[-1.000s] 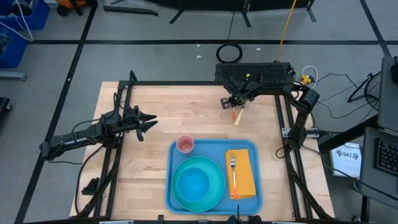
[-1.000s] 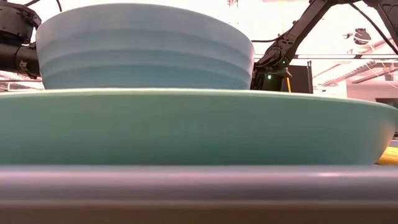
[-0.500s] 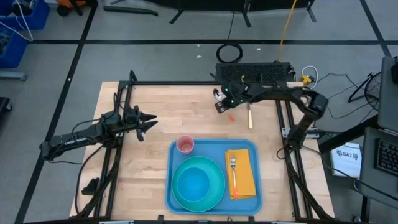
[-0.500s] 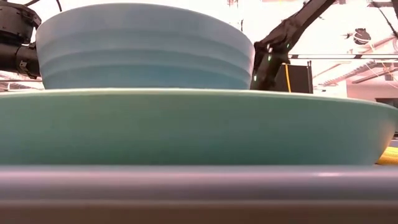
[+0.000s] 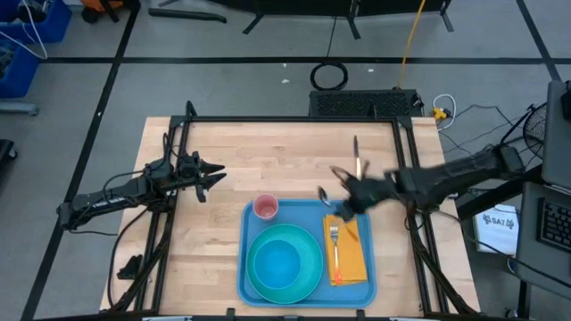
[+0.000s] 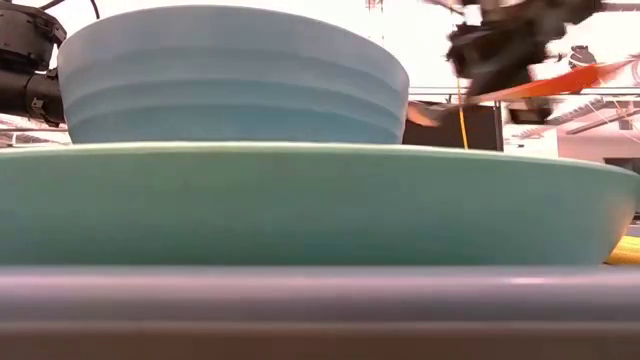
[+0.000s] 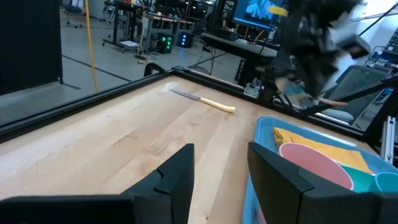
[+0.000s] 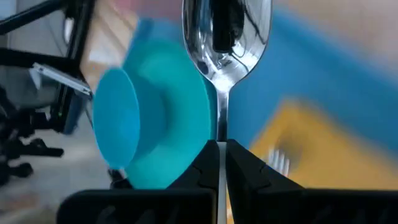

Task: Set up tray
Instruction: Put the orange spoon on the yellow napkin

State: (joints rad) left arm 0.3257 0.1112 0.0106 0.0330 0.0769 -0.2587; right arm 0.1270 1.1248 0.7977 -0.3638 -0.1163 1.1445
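Wooden table (image 5: 268, 160) is carrying everything: near its left edge my left gripper (image 5: 212, 173) is waiting, fingers apart; toward the front edge the tray (image 5: 259, 223) is sitting with cup (image 5: 266, 208), plate (image 5: 284, 261), napkin (image 5: 348, 250) and fork (image 5: 335, 250). My right gripper (image 5: 343, 201) is hovering over the tray's far right corner, fingers clamped on a spoon (image 8: 225, 37). I judge I'm placing it; next I should be lowering it beside the fork, then fetching the knife (image 5: 357, 159) near the far edge.

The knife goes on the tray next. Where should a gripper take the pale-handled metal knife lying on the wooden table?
Take the pale-handled metal knife by its handle, from straight above, fingers across it: it lies flat on the bare wooden table, and the handle is thicker than the thin blade. The right gripper holds a spoon.
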